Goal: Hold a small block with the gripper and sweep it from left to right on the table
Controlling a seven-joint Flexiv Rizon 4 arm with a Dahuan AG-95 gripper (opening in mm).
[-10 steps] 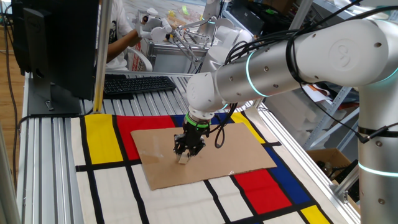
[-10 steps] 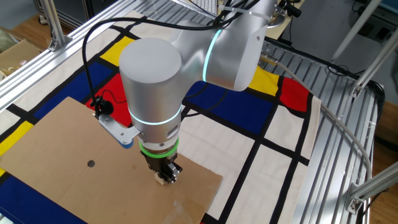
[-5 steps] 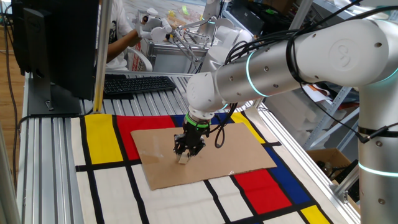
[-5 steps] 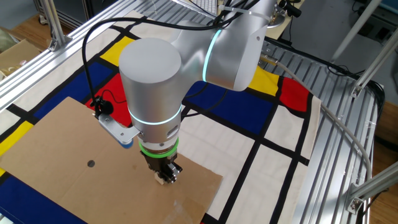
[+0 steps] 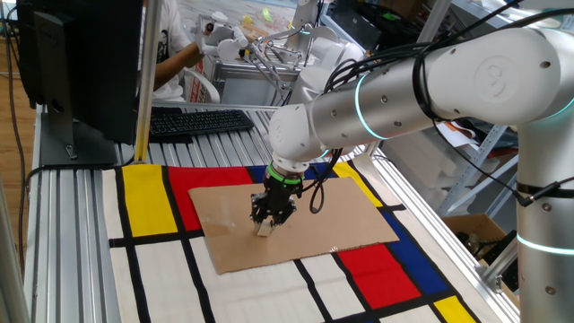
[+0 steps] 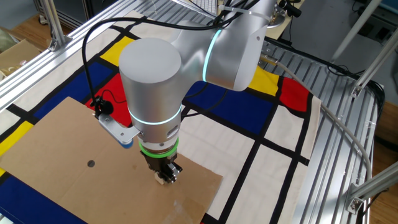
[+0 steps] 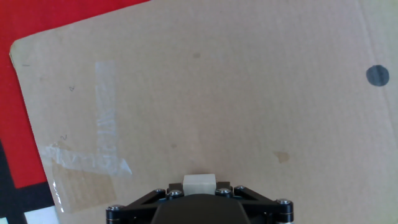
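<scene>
hand (image 5: 268, 221) clamps small block (image 7: 199, 183), pressed on cardboard (image 7: 236, 93).

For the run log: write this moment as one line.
gripper: shut on small block | block: down on cardboard sheet | sheet: lying on table | dark dot: apart from block

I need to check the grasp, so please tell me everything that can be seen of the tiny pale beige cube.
The tiny pale beige cube looks like plain wood or pale plastic, with smooth faces and no markings. It sits between the fingers of the black gripper with the green ring, much smaller than the gripper. Only its lower part shows beneath the fingers, at the surface of the brown cardboard sheet on the coloured table. Whether it presses on the sheet cannot be told.
</scene>
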